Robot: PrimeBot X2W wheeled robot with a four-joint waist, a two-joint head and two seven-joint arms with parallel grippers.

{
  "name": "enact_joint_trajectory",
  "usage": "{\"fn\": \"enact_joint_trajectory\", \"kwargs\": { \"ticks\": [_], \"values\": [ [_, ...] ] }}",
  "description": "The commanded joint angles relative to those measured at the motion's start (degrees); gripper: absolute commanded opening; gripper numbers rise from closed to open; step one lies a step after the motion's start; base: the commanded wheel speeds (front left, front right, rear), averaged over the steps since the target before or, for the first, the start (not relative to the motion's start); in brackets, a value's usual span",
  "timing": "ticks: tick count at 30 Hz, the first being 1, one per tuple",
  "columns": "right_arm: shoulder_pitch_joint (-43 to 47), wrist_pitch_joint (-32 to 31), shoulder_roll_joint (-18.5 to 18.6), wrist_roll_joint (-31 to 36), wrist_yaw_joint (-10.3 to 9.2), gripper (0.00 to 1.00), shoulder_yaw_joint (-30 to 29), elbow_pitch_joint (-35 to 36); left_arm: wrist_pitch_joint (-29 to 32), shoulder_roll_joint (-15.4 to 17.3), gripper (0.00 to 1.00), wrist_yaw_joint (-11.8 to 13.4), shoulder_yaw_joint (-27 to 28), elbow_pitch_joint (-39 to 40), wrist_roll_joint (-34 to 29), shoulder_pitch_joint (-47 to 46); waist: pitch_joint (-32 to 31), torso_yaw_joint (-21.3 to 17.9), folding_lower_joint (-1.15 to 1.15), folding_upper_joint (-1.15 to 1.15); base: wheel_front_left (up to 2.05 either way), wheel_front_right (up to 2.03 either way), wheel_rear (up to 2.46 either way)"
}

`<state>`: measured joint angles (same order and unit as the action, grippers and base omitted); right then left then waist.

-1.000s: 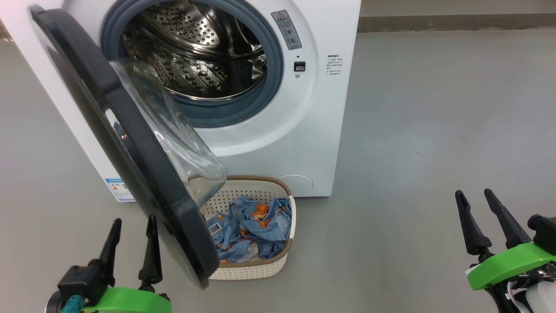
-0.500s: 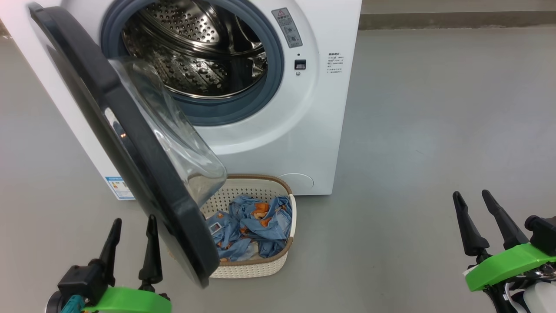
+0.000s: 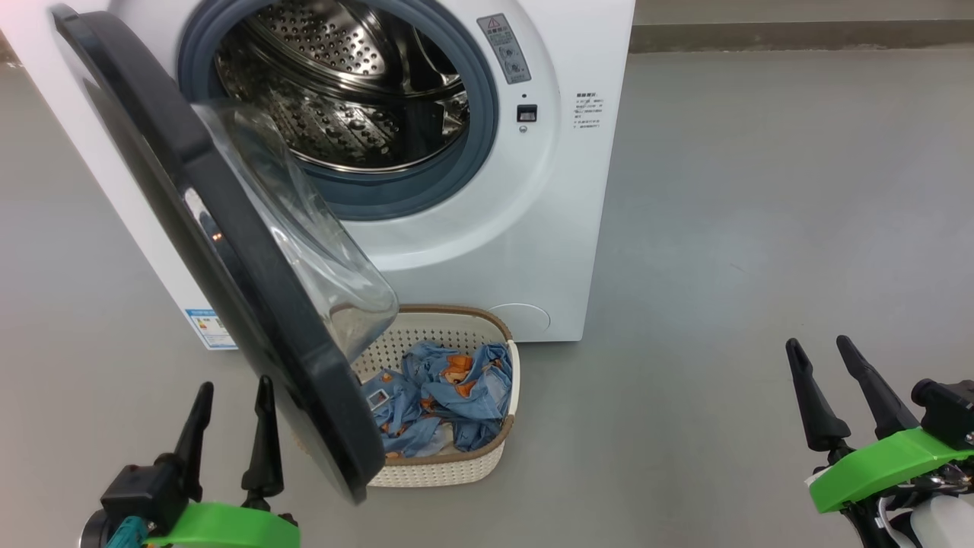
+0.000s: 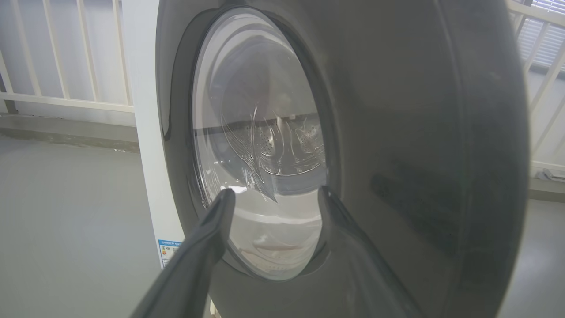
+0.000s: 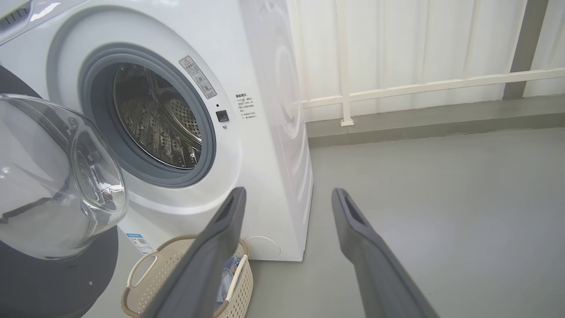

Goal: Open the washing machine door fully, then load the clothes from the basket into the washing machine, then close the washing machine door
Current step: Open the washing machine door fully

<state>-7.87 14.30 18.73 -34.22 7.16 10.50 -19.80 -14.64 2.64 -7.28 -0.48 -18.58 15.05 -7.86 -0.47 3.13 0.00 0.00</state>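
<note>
Washing machine door [image 3: 228,251] standing open before washing machine [image 3: 563,190], left gripper [image 3: 235,384] low beside its outer face, fingers upward, spread wide, empty, right gripper [image 3: 817,342] far right, equally wide, empty, clothes [image 3: 449,396] in basket [image 3: 449,472], partly hidden behind door.

Floor [image 3: 761,190]: smooth grey, matte and uniform, with a faint soft sheen. One small reddish mark [image 3: 736,267] on it.

Kerb [image 3: 799,36]: low raised grey strip along the far edge of the floor.

Railing [image 5: 423,86]: white, thin upright bars joined by a horizontal rail. One post foot sits on the kerb. Pale white panelling behind it.

Dark upright post [image 5: 525,44] at the far right of the right wrist view.

Horizontal slats [image 4: 545,39], blind or louvre, cannot tell which, upper right of the left wrist view.

Light: even and diffuse, shadows soft.
</note>
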Motion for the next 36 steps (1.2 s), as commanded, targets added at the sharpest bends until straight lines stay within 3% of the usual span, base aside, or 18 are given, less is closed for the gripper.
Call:
{"fn": "enact_joint_trajectory", "kwargs": {
  "ticks": [1, 2, 4, 5, 6, 16, 25, 36],
  "values": [
    [-2.38, 0.7, 1.37, 0.35, 0.33, 1.0, 0.79, 1.06, -0.36, 0.83, 0.94, -0.21, 1.73, 1.33, 0.12, -1.62, 0.02, 0.0, 0.0, 0.0, 0.0, 0.0, 0.0],
    [-2.4, 0.7, 1.38, 0.3, 0.33, 1.0, 0.81, 1.04, -0.36, 0.82, 0.85, -0.21, 1.74, 1.29, 0.14, -1.64, 0.02, 0.01, 0.0, 0.0, 0.0, 0.0, 0.0],
    [-2.42, 0.7, 1.38, 0.23, 0.33, 1.0, 0.84, 0.98, -0.36, 0.82, 0.42, -0.21, 1.74, 1.2, 0.19, -1.69, 0.01, 0.02, 0.0, 0.0, 0.0, 0.0, 0.0],
    [-2.43, 0.7, 1.36, 0.23, 0.33, 1.0, 0.84, 0.96, -0.36, 0.82, 0.09, -0.21, 1.74, 1.19, 0.21, -1.72, 0.0, 0.03, 0.0, 0.0, 0.0, 0.0, 0.0],
    [-2.43, 0.7, 1.35, 0.22, 0.33, 1.0, 0.84, 0.94, -0.36, 0.82, 0.0, -0.21, 1.73, 1.19, 0.22, -1.75, -0.01, 0.05, 0.0, 0.0, 0.0, 0.0, 0.0],
    [-2.34, 0.7, 0.94, 0.51, 0.33, 1.0, 0.65, 0.96, -0.36, 0.74, 0.0, -0.21, 2.42, 4.12, 0.7, -1.83, 0.01, 0.38, 0.0, 0.0, 0.0, 0.0, 0.0],
    [-2.58, 0.7, 1.01, 0.21, 0.33, 1.0, 0.71, 0.77, -0.36, 0.39, 0.0, -0.21, 3.07, 12.76, 0.56, -2.38, -0.13, 0.99, 0.0, 0.0, 0.0, 0.0, 0.0],
    [-2.51, 0.7, 0.47, 0.25, 0.33, 1.0, 1.27, 0.78, -0.36, 0.25, 0.0, -0.21, -2.4, 24.24, 1.31, -3.77, -0.6, 1.55, 0.0, 0.0, 0.0, 0.0, 0.0]
  ]
}}
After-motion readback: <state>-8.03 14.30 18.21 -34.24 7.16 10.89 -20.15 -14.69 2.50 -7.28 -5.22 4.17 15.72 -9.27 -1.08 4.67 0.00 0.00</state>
